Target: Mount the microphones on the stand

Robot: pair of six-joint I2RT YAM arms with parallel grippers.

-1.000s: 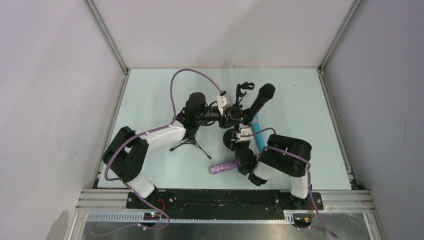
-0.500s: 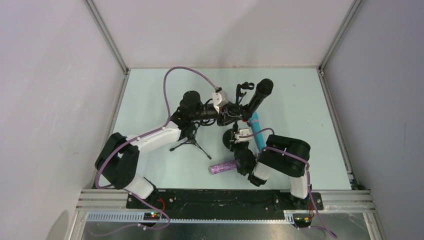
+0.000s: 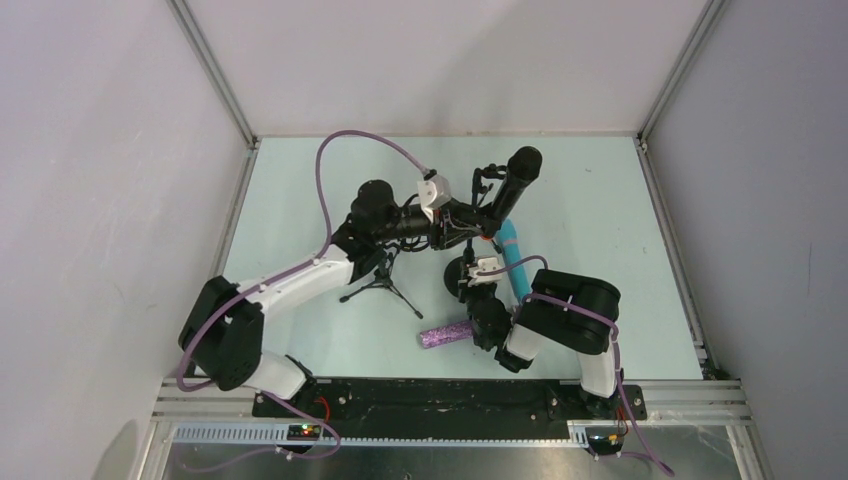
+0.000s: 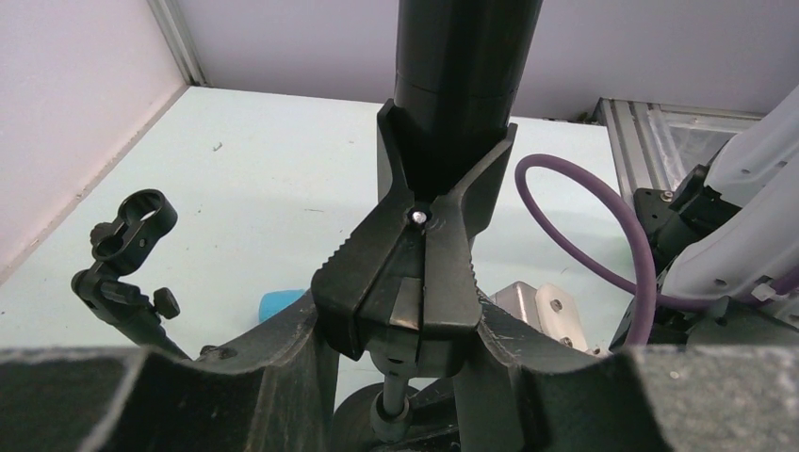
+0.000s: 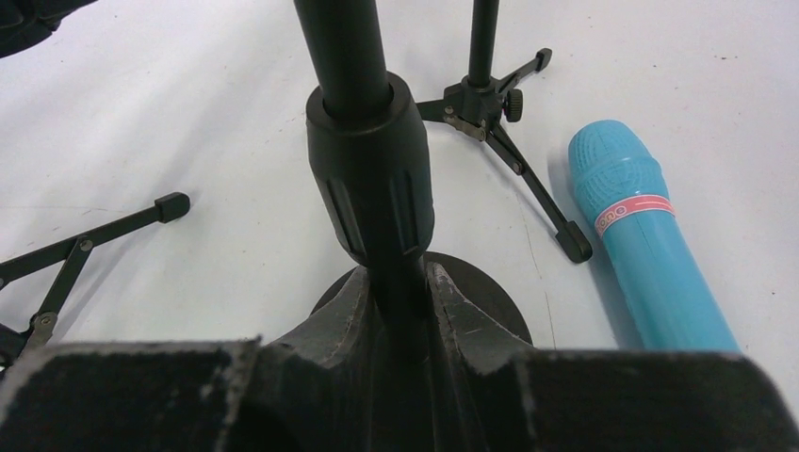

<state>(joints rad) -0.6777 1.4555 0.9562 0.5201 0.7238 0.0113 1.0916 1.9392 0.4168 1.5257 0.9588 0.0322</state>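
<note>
The black microphone [image 3: 515, 185] sits in the spring clip [image 4: 415, 273] at the top of the stand [image 5: 372, 188], above the middle of the table [image 3: 300, 190]. Its long axis slants up and away to the far right, head at the far end; the left wrist view cuts off its upper part. The left tool [image 4: 403, 341] is clamped on the clip's lower half, and the right tool [image 5: 396, 311] is closed around the stand's pole just above the round base [image 5: 490, 292]. The light blue microphone [image 3: 513, 258] lies flat just right of the base, head pointing away, its near end hidden by the right arm. The glittery purple microphone [image 3: 447, 333] lies crosswise nearer the arms, its right end hidden.
</note>
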